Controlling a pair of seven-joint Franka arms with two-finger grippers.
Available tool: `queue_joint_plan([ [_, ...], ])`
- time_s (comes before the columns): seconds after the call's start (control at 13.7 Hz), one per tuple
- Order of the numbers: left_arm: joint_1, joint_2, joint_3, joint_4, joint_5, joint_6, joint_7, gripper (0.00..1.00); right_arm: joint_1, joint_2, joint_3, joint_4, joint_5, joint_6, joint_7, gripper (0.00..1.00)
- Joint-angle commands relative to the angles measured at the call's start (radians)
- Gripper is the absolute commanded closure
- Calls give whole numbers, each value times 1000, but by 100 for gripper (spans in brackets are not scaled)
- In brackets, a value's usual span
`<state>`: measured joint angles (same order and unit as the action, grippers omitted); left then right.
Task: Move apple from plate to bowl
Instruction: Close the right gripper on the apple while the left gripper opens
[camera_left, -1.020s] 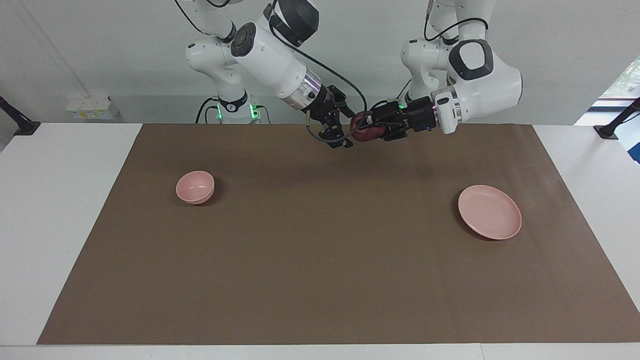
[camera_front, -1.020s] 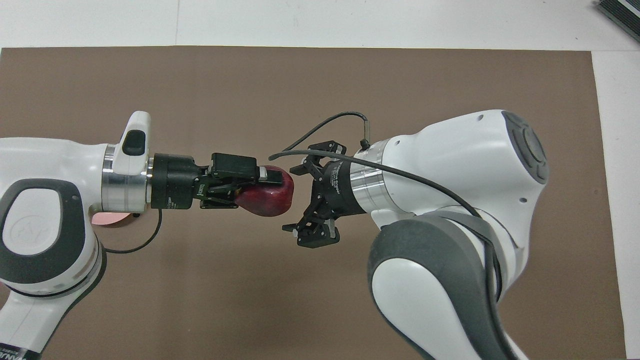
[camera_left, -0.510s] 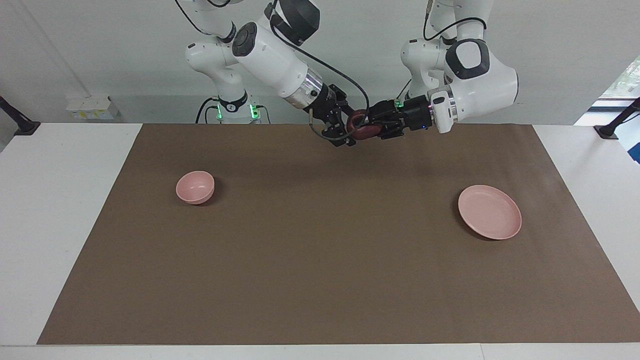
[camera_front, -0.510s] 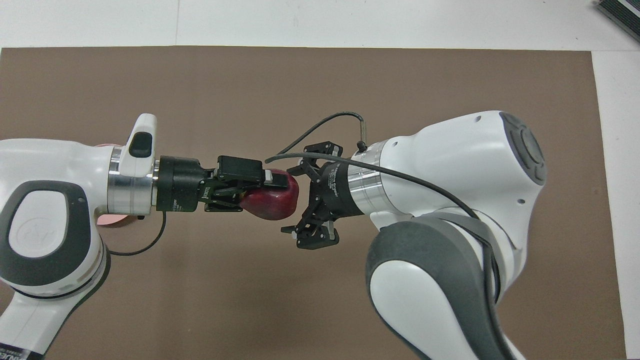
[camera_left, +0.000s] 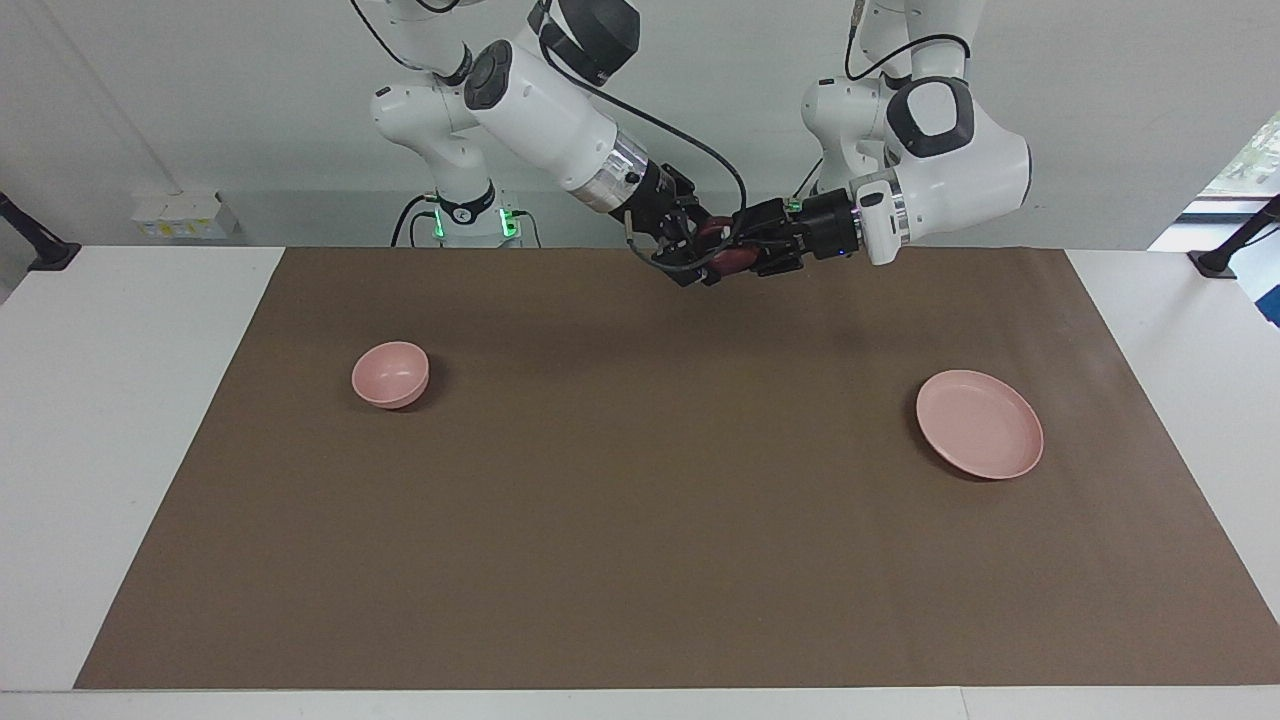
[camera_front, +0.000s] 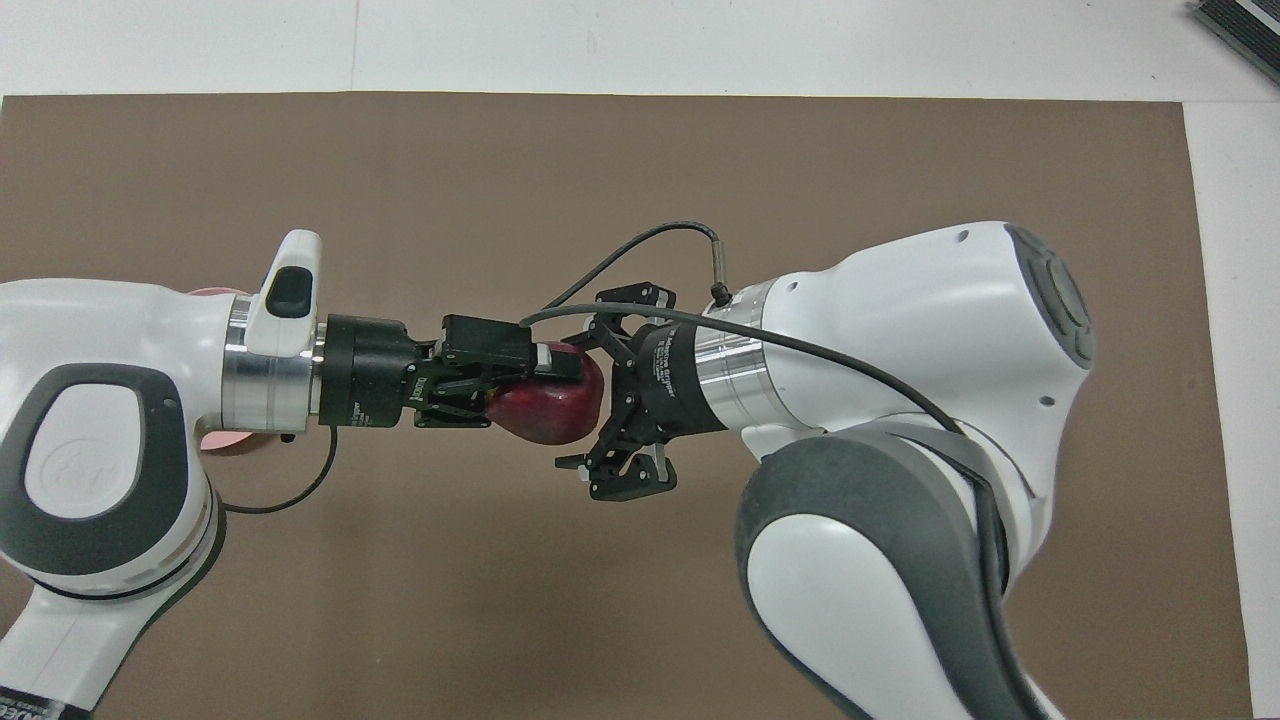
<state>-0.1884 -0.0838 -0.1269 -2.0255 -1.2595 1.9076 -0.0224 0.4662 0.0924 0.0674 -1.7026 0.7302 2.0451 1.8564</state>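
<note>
While both arms meet in mid-air over the middle of the brown mat (camera_left: 640, 500), the apple (camera_front: 548, 412) hangs between them, a small, glossy dark red ball pinched by the left gripper (camera_front: 540, 385), whose black fingers press on it from above and below. Facing it, the right gripper (camera_front: 612, 395) has its fingers spread wide, one on each side of the apple's free end; whether they touch the fruit I cannot tell. A black cable (camera_front: 640, 260) loops off the right wrist and arches over the meeting point, partly crossing the apple from above.

Farther out on the mat, which is flat and matte like stiff paper, the bowl (camera_left: 390, 374) sits toward the right arm's end of the table, small, deep and round in smooth pale pink. Well apart from it, toward the left arm's end, lies the plate (camera_left: 980, 437), wide and shallow with a low rim, the same soft pink. White tabletop (camera_left: 120, 420) borders the mat.
</note>
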Motion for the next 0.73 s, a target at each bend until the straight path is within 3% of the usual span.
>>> queue_joint_plan([
  [0.0, -22, -37, 16, -33, -3, 24, -19, 100, 12, 10, 5, 24, -28, -6, -10, 52],
  [0.07, -22, -37, 16, -33, -1, 22, -21, 100, 15, 10, 5, 27, -37, -6, -11, 85],
  [0.15, -22, -37, 15, -33, -3, 22, -21, 100, 17, 9, 5, 27, -40, 0, -16, 96],
  [0.22, -22, -37, 15, -33, -3, 21, -19, 100, 17, 9, 5, 30, -40, 4, -11, 100],
  [0.58, -22, -36, 15, -29, -1, 10, -19, 100, 17, 7, 5, 29, -40, 1, -13, 100],
  [0.66, -22, -36, 15, -29, -1, 8, -14, 96, 17, 7, 5, 29, -40, 1, -13, 100],
])
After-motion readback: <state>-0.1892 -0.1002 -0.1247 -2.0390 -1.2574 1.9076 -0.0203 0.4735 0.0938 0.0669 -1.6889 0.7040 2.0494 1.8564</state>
